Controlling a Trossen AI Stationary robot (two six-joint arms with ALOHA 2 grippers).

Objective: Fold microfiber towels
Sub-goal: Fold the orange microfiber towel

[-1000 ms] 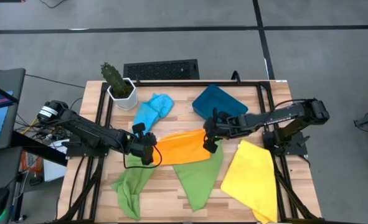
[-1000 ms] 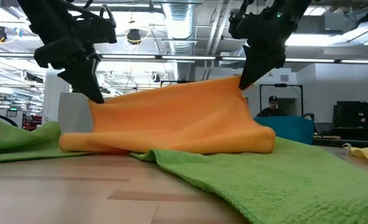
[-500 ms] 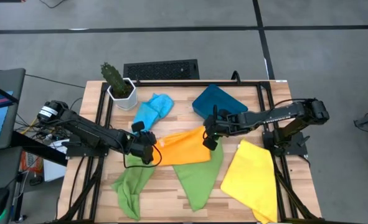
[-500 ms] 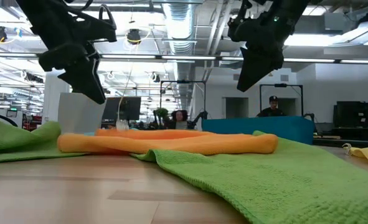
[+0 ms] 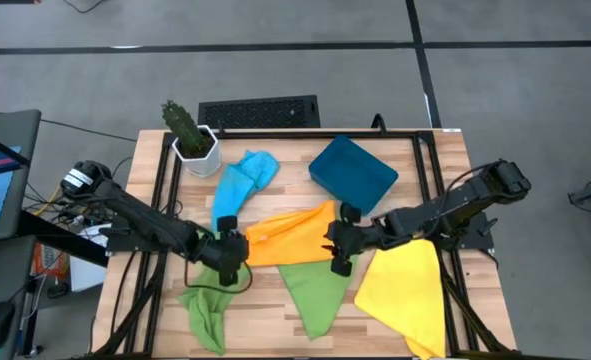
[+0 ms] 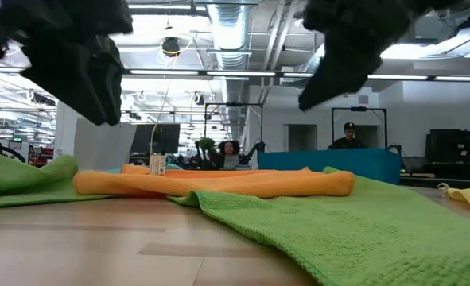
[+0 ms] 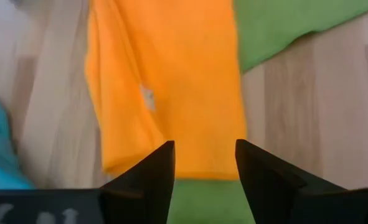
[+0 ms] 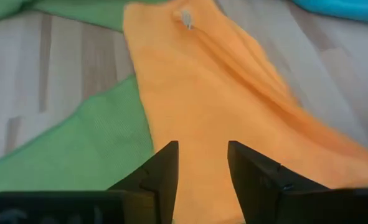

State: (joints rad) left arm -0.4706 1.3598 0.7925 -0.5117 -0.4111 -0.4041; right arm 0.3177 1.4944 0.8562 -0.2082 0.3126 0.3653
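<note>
The orange towel (image 5: 290, 235) lies flat and folded at the table's middle, also in the low view (image 6: 219, 181), its white tag (image 7: 147, 96) up. My left gripper (image 5: 230, 255) hovers open over its left end (image 7: 171, 155). My right gripper (image 5: 337, 248) hovers open over its right end (image 8: 208, 143). Neither touches the cloth. One green towel (image 5: 210, 300) lies crumpled at the near left. A second green towel (image 5: 320, 285) lies spread just in front of the orange one. The yellow towel (image 5: 400, 290) is at the near right, the light blue towel (image 5: 245, 175) at the far left.
A dark teal bin (image 5: 353, 172) stands at the far right. A potted cactus (image 5: 187, 135) is at the far left corner, and a black keyboard (image 5: 259, 112) lies behind the table. People sit in the room beyond (image 6: 347, 137).
Both grippers had the orange towel's edge lifted. They opened and let go, and that edge fell, so the towel now lies flat and doubled. Both grippers then went toward the table's near edge, the right one also sinking.
</note>
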